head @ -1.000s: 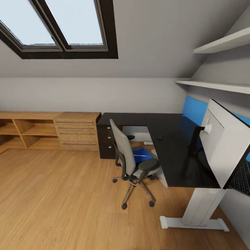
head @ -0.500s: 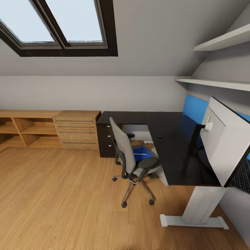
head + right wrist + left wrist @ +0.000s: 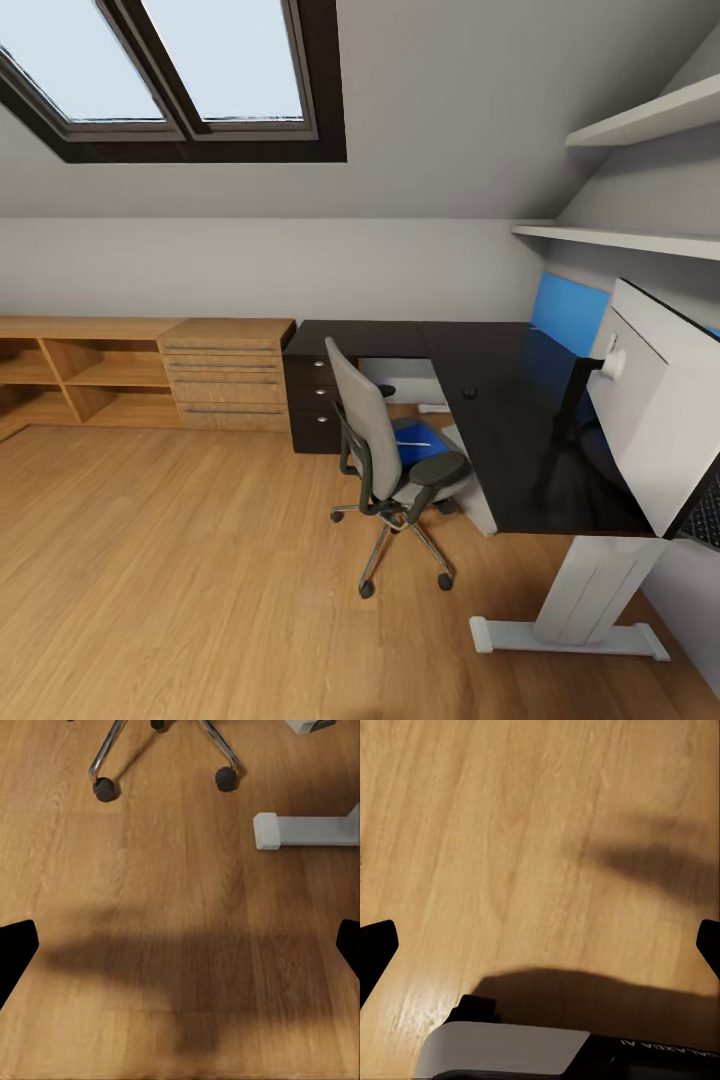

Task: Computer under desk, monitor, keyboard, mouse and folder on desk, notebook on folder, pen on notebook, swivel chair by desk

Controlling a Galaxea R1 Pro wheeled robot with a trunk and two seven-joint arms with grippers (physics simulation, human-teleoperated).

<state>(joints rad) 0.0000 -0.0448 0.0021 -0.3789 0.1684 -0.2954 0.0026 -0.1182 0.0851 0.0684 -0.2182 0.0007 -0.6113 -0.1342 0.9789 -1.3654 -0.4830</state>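
The black-topped desk [image 3: 510, 440] stands at the right on white legs. On it the monitor [image 3: 655, 410] shows its white back, the keyboard [image 3: 706, 518] peeks out at the frame edge, and the small dark mouse [image 3: 469, 392] lies mid-desk. The grey swivel chair [image 3: 380, 445] sits at the desk's left side with the blue folder [image 3: 422, 441] on its seat. The notebook, pen and computer are hidden or too small to tell. My left gripper [image 3: 540, 945] and right gripper [image 3: 180, 945] both hang open over bare wood floor, nothing between the fingers.
A black drawer unit [image 3: 315, 400] and low light-wood shelving [image 3: 110, 380] line the back wall under skylights [image 3: 170, 70]. Wall shelves [image 3: 620, 238] hang above the desk. The desk's white foot [image 3: 300, 831] and the chair casters [image 3: 105, 789] lie just ahead of my right gripper.
The whole head view has shifted slightly, so the camera moved; chair, desk and monitor sit a little further right in frame. Nothing in the room has moved.
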